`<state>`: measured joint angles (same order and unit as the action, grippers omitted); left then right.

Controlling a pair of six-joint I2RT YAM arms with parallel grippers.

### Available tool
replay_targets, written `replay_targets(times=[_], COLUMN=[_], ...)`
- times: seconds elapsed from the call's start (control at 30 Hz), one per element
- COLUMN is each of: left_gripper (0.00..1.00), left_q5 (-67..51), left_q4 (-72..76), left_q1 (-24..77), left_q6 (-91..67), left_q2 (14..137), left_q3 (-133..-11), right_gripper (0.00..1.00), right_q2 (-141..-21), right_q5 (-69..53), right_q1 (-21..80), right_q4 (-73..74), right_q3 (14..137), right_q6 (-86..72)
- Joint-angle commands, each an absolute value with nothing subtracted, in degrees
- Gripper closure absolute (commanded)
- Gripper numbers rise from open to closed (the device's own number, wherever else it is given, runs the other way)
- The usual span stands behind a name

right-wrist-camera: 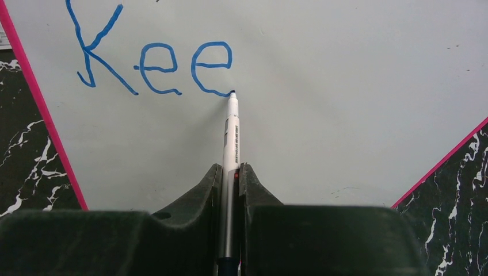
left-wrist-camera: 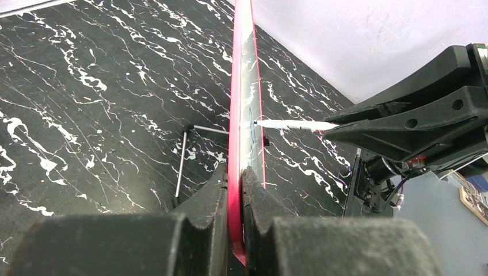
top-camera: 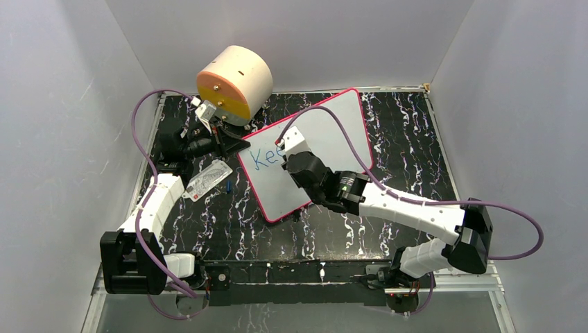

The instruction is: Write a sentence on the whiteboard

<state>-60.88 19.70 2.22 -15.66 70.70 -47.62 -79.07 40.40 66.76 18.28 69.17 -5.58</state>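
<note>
The whiteboard (top-camera: 326,132), white with a pink-red border, is held tilted above the black marbled table. Blue handwriting (top-camera: 265,158) on it reads "Kee" (right-wrist-camera: 155,63). My right gripper (right-wrist-camera: 231,172) is shut on a white marker (right-wrist-camera: 231,138) whose blue tip touches the board at the end of the second "e". My left gripper (left-wrist-camera: 235,178) is shut on the board's pink edge (left-wrist-camera: 237,115), which I see edge-on. In the top view the left gripper (top-camera: 232,144) holds the board's left corner and the right gripper (top-camera: 291,149) sits over the writing.
A cream and orange cylinder (top-camera: 234,83) stands at the back left, next to the left gripper. A small white printed card (top-camera: 206,180) and a blue marker cap (top-camera: 228,185) lie left of the board. A thin metal frame is behind the board. Grey walls enclose the table.
</note>
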Motion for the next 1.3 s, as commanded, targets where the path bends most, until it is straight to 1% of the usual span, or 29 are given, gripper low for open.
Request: replay_targets(times=[0.0, 0.13, 0.6, 1.27], left_gripper=[1.00, 1.00, 1.00, 1.00], left_q5=[-63.79, -63.81, -63.89, -63.98], left_q4=[18.19, 18.12, 18.04, 17.91], left_q1=[3.60, 3.60, 3.61, 3.68], left_q6=[-10.28, -10.26, -10.20, -10.11], left_q2=[70.32, 70.36, 70.22, 69.88], left_q3=[-46.32, -46.30, -46.32, -46.32], right_gripper=[1.00, 1.00, 1.00, 1.00], right_q2=[-74.95, -73.95, -77.22, -78.32], right_q5=[42.73, 42.52, 42.41, 42.12], right_q1=[66.53, 66.49, 66.16, 65.28], right_q4=[12.58, 10.23, 7.86, 7.02], right_q3=[67.87, 67.46, 69.56, 70.57], right_q6=[-4.90, -3.97, -1.60, -1.19])
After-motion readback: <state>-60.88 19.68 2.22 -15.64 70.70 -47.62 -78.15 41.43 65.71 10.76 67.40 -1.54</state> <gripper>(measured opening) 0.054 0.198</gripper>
